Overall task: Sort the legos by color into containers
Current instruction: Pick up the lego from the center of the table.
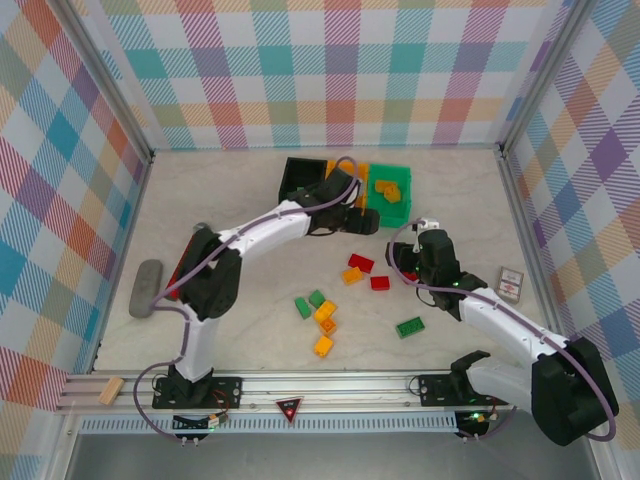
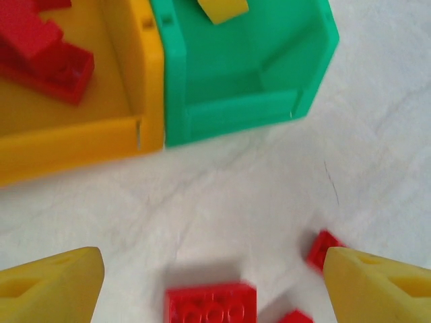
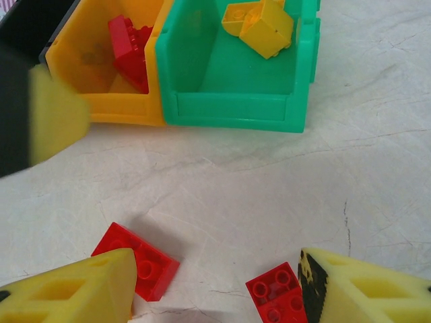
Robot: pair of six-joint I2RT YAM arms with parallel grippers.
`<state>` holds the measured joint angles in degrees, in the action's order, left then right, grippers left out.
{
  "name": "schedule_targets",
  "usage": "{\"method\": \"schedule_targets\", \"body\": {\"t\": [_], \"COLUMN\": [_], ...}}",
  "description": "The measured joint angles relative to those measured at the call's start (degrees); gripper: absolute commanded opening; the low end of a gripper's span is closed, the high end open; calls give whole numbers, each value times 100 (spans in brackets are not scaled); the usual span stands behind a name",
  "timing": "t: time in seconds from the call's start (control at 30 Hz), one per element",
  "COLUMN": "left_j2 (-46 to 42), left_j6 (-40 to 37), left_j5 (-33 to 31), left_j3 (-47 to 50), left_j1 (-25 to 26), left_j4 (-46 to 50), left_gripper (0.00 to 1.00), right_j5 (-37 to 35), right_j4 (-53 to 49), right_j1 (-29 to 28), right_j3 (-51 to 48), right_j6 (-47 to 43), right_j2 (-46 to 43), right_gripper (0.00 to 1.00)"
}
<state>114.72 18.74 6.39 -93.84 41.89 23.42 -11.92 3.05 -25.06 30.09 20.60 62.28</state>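
Observation:
The three joined bins stand at the back: black bin, orange bin holding red legos, green bin holding yellow legos. My left gripper hangs open and empty just in front of the bins, above a red lego. It is also in the top view. My right gripper is open and empty well above the table, over the red legos. Loose green and orange legos lie nearer the front.
A grey cylinder with a red stick beside it lies at the left. A small card-like item sits at the right. A wooden block rests on the front rail. Checked walls enclose the table.

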Motion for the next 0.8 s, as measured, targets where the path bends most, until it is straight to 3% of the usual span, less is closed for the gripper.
{"method": "schedule_targets", "body": {"t": [0.3, 0.8], "left_j2": [-472, 365], "left_j6": [-546, -1696], "left_j5": [590, 494], "left_j3": [1300, 680], "left_j1": [46, 413], "left_j4": [-103, 846], "left_gripper": [75, 72], "right_j5": [0, 0], "right_j4": [48, 59], "right_j1": [0, 0], "right_j3": [0, 0], "right_j6": [-2, -2], "right_j2": [170, 219], "right_gripper": [66, 66]}}
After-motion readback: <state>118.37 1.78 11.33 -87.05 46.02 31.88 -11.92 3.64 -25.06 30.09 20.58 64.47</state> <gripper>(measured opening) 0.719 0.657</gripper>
